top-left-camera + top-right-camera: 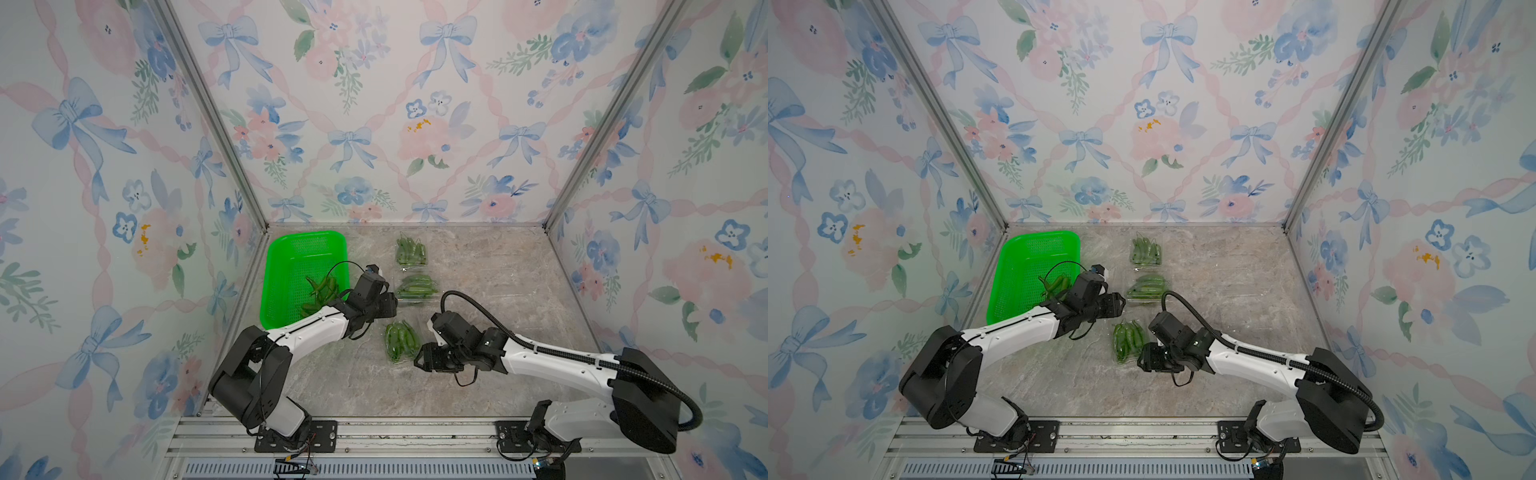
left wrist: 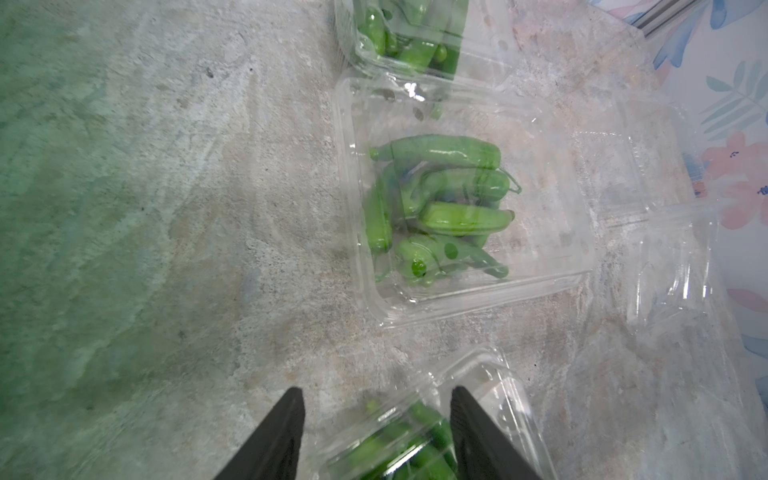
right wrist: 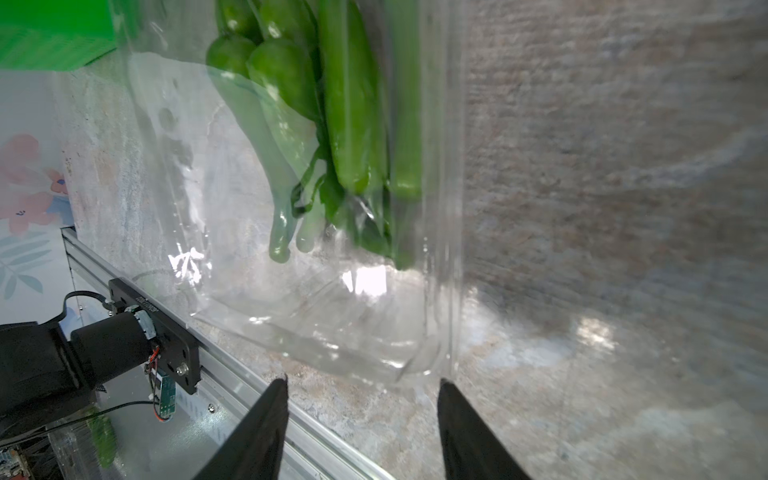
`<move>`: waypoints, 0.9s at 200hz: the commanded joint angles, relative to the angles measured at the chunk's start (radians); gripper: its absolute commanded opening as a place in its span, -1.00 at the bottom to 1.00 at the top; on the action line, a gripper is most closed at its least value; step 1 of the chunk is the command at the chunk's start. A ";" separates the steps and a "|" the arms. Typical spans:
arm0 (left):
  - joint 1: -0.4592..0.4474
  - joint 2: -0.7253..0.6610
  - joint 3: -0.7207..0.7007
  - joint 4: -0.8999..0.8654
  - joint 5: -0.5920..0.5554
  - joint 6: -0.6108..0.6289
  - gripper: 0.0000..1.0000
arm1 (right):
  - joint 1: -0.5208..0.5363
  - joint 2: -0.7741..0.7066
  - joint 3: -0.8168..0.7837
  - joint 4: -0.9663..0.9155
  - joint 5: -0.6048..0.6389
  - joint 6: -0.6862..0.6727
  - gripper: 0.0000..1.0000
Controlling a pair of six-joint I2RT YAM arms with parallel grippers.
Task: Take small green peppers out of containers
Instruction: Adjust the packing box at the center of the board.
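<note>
- While the left fingers (image 2: 278,436) and the right fingers (image 3: 266,432) stood partly open with nothing between them, the nearest container (image 1: 400,343) lay on the desk (image 1: 498,270) between the two arms, full of small green peppers (image 3: 349,124).
- The left fingers hovered over that box's far end. The right fingers sat low at its near corner, just beside the clear rim and, as far as the right wrist view showed, not touching it.
- Two more filled boxes, the middle container (image 1: 415,286) and the far container (image 1: 410,251), lay in a row behind it. A few loose peppers (image 1: 322,291) lay in the green basket (image 1: 307,235) off to the left.
- The step in hand looked like securing the nearest container so it could be opened or emptied. Whether its lid was latched could not be told through the glare.
- Such thin clear plastic would likely slide and buckle. One arm probably needed to pin a rim edge to the desk while the other worked the opposite lip, closing on the flange only, never on the body.
- A squeeze across the middle risked bruising the peppers, and a quick lift risked scattering them short of the basket.
</note>
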 commanded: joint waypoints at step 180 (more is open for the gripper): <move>0.034 -0.033 -0.110 0.111 0.108 -0.008 0.18 | -0.138 0.130 0.169 -0.114 -0.007 -0.089 0.13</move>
